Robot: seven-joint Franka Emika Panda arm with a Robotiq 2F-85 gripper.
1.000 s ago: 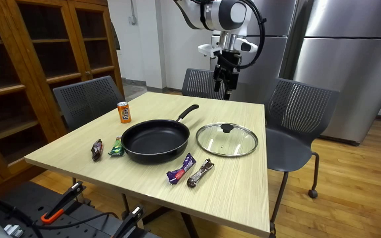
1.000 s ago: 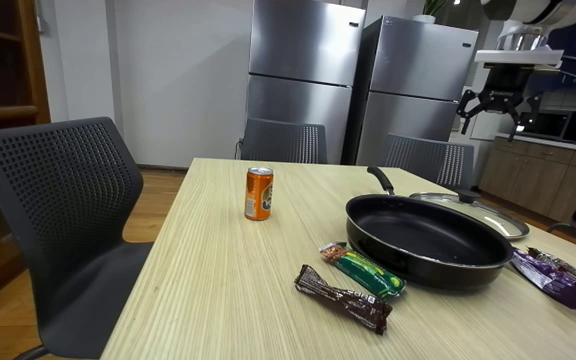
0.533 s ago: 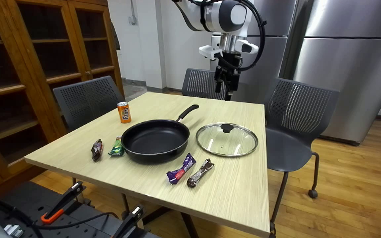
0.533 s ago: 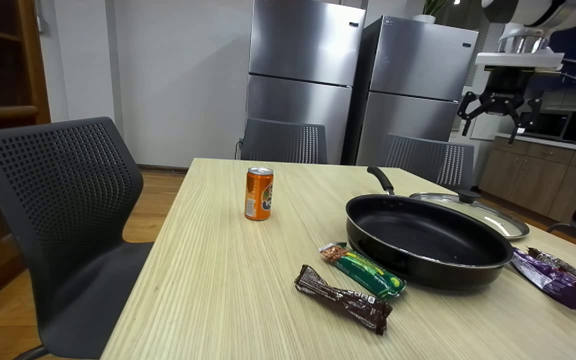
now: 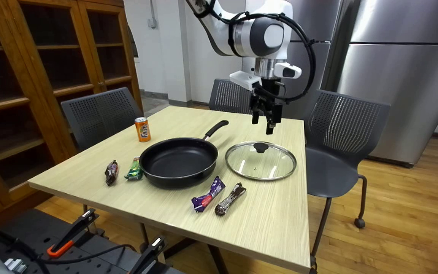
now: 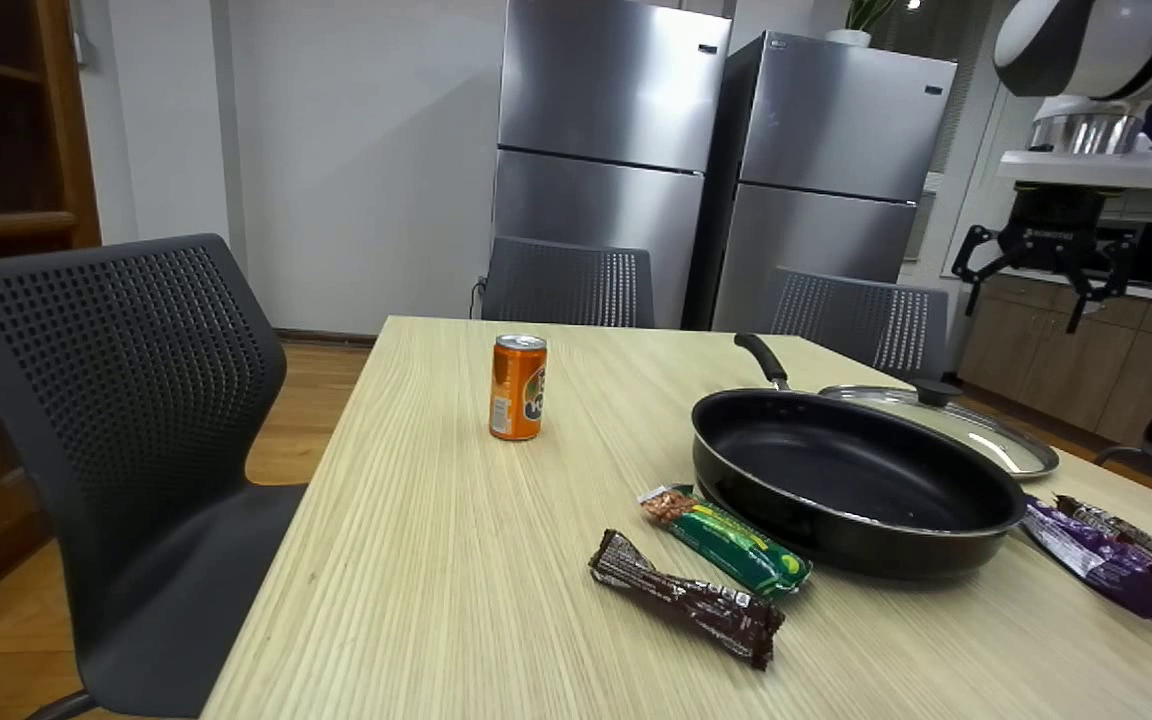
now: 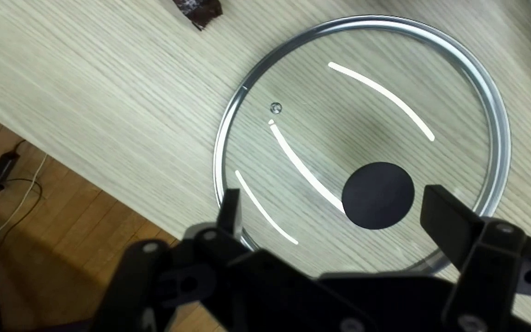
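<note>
Beige wood-grain covers one desk (image 5: 272, 232); on it sit one pan (image 5: 179, 158) and, just beside, one glass lid (image 5: 257, 163). One widely spread pincer (image 7: 332, 203) hangs above the lid, partly hiding it in the wrist view. One can (image 5: 143, 130) stands; of four bars (image 5: 207, 196), one is cropped there.

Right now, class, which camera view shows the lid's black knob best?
The wrist view: the black knob appears largest there, its round top unobstructed and seen from above. Both exterior views show it smaller, from lower angles.
</note>
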